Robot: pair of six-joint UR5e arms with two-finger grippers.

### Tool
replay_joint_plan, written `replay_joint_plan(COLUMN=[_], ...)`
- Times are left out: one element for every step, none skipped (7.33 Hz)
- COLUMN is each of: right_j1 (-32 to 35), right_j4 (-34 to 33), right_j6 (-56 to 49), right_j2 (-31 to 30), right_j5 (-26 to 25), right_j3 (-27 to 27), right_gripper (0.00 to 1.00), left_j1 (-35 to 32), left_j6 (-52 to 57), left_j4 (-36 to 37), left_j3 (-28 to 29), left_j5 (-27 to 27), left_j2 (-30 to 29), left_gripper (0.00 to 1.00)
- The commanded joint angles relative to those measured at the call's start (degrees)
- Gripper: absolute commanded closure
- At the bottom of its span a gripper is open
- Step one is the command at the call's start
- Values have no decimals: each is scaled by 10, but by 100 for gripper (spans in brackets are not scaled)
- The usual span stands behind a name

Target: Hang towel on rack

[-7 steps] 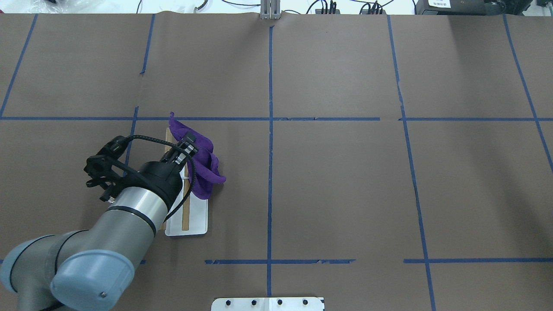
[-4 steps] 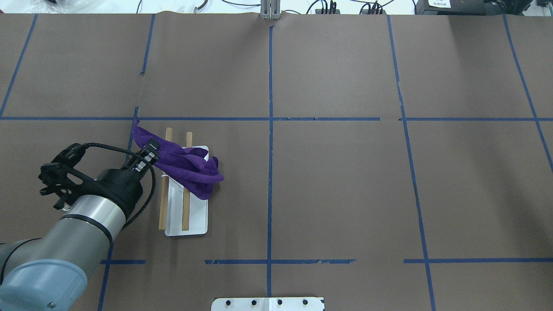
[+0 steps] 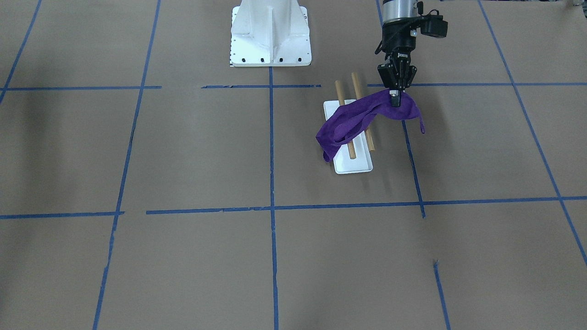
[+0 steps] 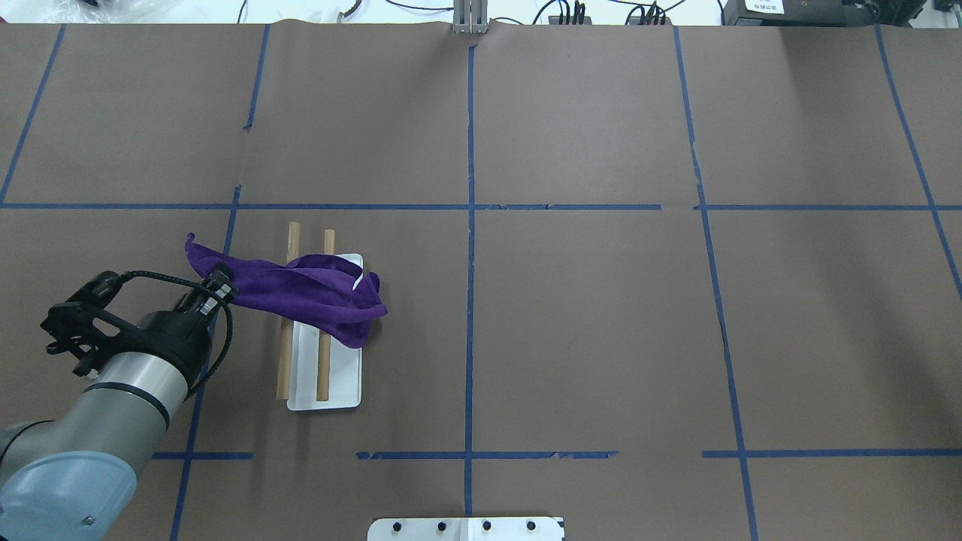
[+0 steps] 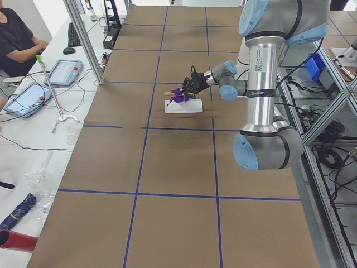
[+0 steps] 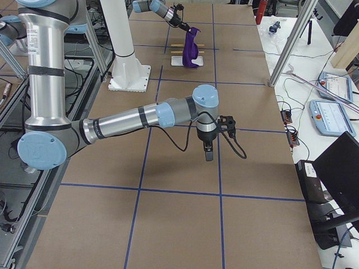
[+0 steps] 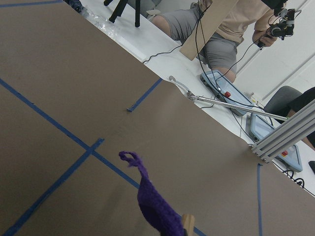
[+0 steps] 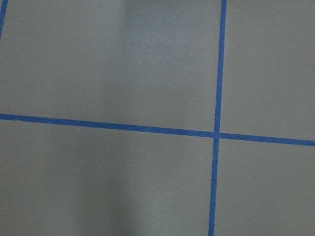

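The purple towel (image 4: 301, 289) lies draped across the two tan wooden rods of the rack (image 4: 284, 361), whose white base (image 4: 334, 379) rests on the brown table. My left gripper (image 4: 218, 282) is shut on the towel's left edge, just left of the rods, and holds that end lifted. In the front-facing view the same gripper (image 3: 395, 98) pinches the towel (image 3: 353, 121) to the right of the rack (image 3: 353, 165), and a thin loop hangs down from the held end. The left wrist view shows a towel end (image 7: 152, 201). My right gripper (image 6: 208, 154) hangs far off over bare table; I cannot tell whether it is open or shut.
A white metal pedestal (image 3: 270, 36) with bolt holes stands at the robot's side of the table. Blue tape lines (image 4: 470, 207) grid the brown surface. A seated person (image 5: 17, 39) and tablets (image 5: 61, 71) are on a side bench beyond the table's far edge.
My left gripper has moved left with the towel's edge, drawing the cloth out across both rods. The arm no longer covers the rack.
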Motion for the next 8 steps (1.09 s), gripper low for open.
replay_joint_plan(right_j1=[0, 0, 0, 0, 0, 0, 0, 0], right_j4=[-1, -1, -2, -1, -1, -1, 0, 1], right_j6=[0, 0, 0, 0, 0, 0, 0, 0], right_j2=[4, 5, 5, 5, 4, 5, 5, 5], right_j5=[12, 12, 13, 16, 22, 22, 17, 16], right_j3=[-3, -1, 0, 0, -1, -1, 0, 0], right_gripper=[0, 0, 0, 0, 0, 0, 0, 0], left_j1=[0, 0, 0, -1, -1, -1, -1, -3], left_j6=[-1, -1, 1, 4, 14, 19, 20, 25], left_j4=[0, -1, -1, -1, -1, -1, -1, -2], left_j3=[30, 30, 32, 31, 33, 37, 37, 33], left_j5=[-1, -5, -16, -21, -51, -60, -78, -105], left_j2=[9, 20, 24, 24, 28, 28, 28, 28], left_gripper=[100, 100, 100, 91, 25, 0, 0, 0])
